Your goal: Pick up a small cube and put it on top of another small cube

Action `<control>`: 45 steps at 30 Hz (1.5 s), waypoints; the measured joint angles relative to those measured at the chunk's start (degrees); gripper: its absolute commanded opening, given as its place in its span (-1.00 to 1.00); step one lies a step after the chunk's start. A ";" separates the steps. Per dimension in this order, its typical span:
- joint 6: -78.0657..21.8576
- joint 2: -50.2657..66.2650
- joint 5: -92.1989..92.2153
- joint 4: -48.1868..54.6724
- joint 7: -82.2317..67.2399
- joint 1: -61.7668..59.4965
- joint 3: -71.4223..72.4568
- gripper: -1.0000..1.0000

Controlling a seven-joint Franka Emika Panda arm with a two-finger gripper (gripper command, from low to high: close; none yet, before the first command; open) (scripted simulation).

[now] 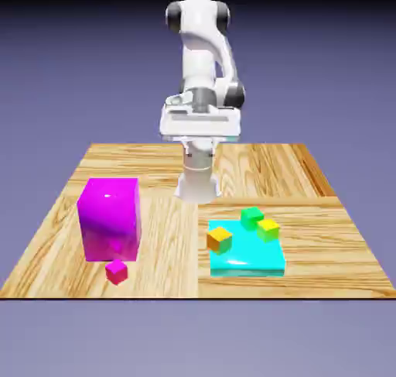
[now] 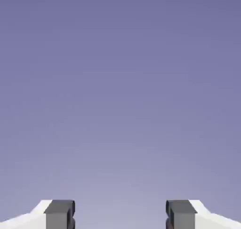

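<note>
the claw (image 2: pixel 120 215), seen in the hand view, is spread wide w/ nothing between its two small grey finger tips (image 2: pixel 60 214); only plain blue-violet backdrop fills that view above them. in the exterior view the white franka arm (image 1: pixel 199 50) stands folded at 12 o'clock of the wooden plank table (image 1: pixel 325 236), its flat white hand (image 1: pixel 199 122) held up high, well above the wood, apart from every block.

the tiny glossy magenta-pink cube (image 1: pixel 116 272) sits on the table at approx 8 o'clock, near the front edge, just beside the lower front of the large glossy magenta block (image 1: pixel 109 217); can't tell if the two touch. the big block stands upright at approx 9 o'clock.

at approx 4 o'clock lies a flat cyan square slab (image 1: pixel 255 261). on it: a small orange cube (image 1: pixel 220 239) at the slab's 10 o'clock corner, a small green cube (image 1: pixel 251 216) at its 12 o'clock edge, and a small yellow-green cube (image 1: pixel 268 228) just beside the green one, toward 1 o'clock. green & yellow-green look close enough to touch, not sure. orange sits apart from both.

pink cube and slab cubes are well apart, w/ bare wood between them.
</note>
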 measured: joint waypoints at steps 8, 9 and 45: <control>-12.19 -4.40 2.45 12.08 1.07 15.41 16.61 0.00; -13.71 -4.95 2.76 13.59 1.20 17.33 18.69 0.00; -68.54 -24.75 13.78 67.95 5.99 86.67 93.44 0.00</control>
